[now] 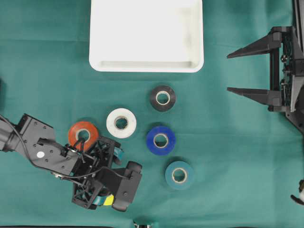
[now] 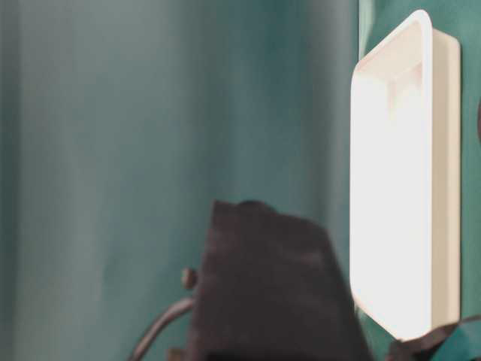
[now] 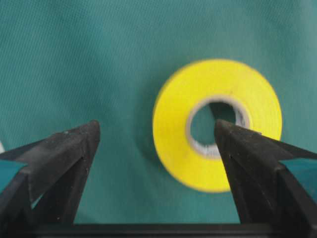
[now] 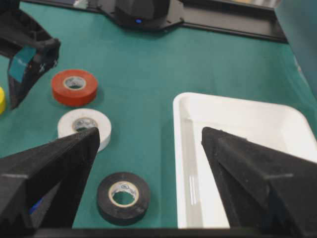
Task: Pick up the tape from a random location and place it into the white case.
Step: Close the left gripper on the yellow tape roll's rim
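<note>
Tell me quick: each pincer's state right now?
Left pincer: open, holding nothing, over the yellow tape.
Right pincer: open, empty.

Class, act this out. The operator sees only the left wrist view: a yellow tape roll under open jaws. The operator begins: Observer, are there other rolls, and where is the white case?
Observer: Five more lie flat: the orange roll, white roll, black roll, blue roll and teal roll.
Operator: And the case?
Observer: The white case sits beyond the black roll, at the top of the overhead view, with no roll in it.
Operator: Is the other arm nearby?
Observer: No. The right arm waits at the right edge, jaws open, away from every roll.
</note>
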Controlling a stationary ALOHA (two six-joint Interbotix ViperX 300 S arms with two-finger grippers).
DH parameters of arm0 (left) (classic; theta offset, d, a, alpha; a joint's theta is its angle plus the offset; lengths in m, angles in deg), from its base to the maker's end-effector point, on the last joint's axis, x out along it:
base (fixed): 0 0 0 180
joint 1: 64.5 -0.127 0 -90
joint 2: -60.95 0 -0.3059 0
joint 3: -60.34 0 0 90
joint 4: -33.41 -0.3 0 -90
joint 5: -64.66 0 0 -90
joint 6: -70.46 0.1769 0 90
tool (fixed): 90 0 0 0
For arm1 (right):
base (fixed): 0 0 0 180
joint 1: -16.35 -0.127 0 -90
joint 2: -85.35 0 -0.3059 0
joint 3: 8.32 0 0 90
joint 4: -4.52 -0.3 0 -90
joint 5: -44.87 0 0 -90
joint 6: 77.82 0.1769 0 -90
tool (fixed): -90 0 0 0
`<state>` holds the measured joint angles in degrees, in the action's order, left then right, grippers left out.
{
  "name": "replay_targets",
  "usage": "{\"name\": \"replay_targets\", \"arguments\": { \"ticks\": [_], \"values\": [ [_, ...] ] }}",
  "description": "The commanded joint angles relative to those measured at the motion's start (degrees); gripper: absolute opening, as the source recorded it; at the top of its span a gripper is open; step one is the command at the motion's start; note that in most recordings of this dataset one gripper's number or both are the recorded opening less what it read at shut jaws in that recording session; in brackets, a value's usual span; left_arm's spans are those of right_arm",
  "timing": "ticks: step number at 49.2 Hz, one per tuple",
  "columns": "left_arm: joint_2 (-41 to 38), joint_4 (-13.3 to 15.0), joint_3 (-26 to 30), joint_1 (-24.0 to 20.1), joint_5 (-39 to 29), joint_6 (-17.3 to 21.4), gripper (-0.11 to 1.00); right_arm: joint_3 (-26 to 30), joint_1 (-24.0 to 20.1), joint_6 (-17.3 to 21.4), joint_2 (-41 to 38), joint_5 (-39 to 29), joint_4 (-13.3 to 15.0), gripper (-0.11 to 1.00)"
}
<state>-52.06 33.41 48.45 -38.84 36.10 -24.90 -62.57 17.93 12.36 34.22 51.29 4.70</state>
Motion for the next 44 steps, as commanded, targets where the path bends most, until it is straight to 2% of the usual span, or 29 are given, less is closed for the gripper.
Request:
{"name": "replay_targets", "arguments": {
  "ticks": [1, 25, 32, 36, 44],
  "values": [
    [0.1, -0.3, 0.4, 0.2, 1.3, 0.1, 0.98, 0.5, 0.1, 0.0, -0.4, 0.3, 0.0, 0.92],
    [-3.2, -0.3, 0.2, 0.2, 1.7, 0.1, 0.98, 0.4, 0.1, -0.1, -1.6, 0.3, 0.0, 0.92],
    [-3.2, -0.2, 0.4, 0.3, 1.6, 0.3, 0.94, 0.4, 0.1, -0.1, -1.7, 0.3, 0.0, 0.92],
    [-2.8, -0.2, 0.4, 0.7, 1.5, 0.4, 0.79, 0.4, 0.1, -0.1, -1.6, 0.3, 0.0, 0.92],
    [-0.9, -0.2, 0.6, 0.8, 1.6, 0.2, 0.32, 0.4, 0.1, -0.1, -1.7, 0.3, -0.1, 0.92]
  ]
}}
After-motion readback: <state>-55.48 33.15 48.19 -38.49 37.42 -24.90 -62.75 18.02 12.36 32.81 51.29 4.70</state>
